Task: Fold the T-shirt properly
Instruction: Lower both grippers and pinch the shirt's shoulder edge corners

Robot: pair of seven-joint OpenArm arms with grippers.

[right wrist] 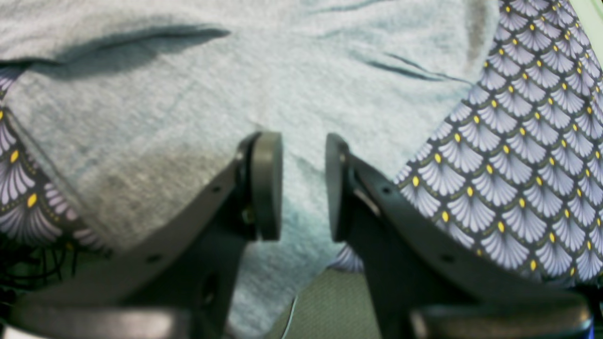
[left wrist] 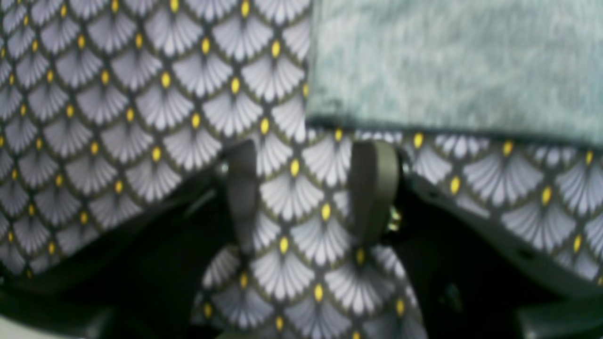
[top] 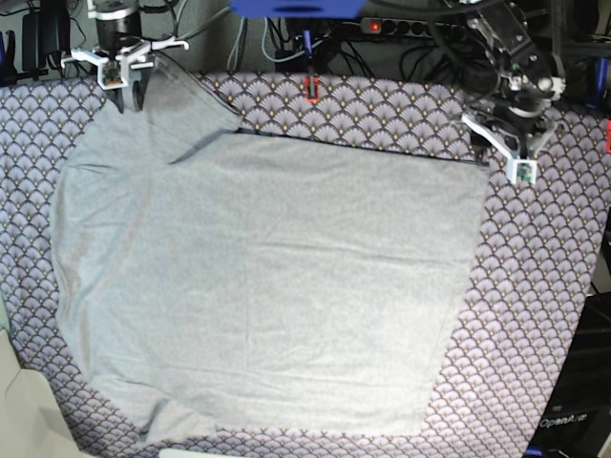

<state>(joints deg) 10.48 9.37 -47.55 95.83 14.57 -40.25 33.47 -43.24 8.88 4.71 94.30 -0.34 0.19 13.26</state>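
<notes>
The grey T-shirt (top: 267, 286) lies spread flat on the patterned tablecloth (top: 544, 286), with a fold line along its far edge. In the left wrist view a corner of the T-shirt (left wrist: 447, 61) lies just beyond my left gripper (left wrist: 308, 150), which is open over bare cloth with nothing between its fingers. My right gripper (right wrist: 301, 139) is open above the T-shirt (right wrist: 188, 94), and the knit shows through the gap between its pads. In the base view the right gripper (top: 124, 91) sits at the shirt's far left corner and the left gripper (top: 496, 134) at its far right corner.
Cables and equipment (top: 315, 29) crowd the space behind the table's far edge. A red clip (top: 310, 88) stands at the middle of that edge. The tablecloth (right wrist: 518, 165) runs to the table edge right of the right gripper, with a greenish surface (right wrist: 330, 306) below it.
</notes>
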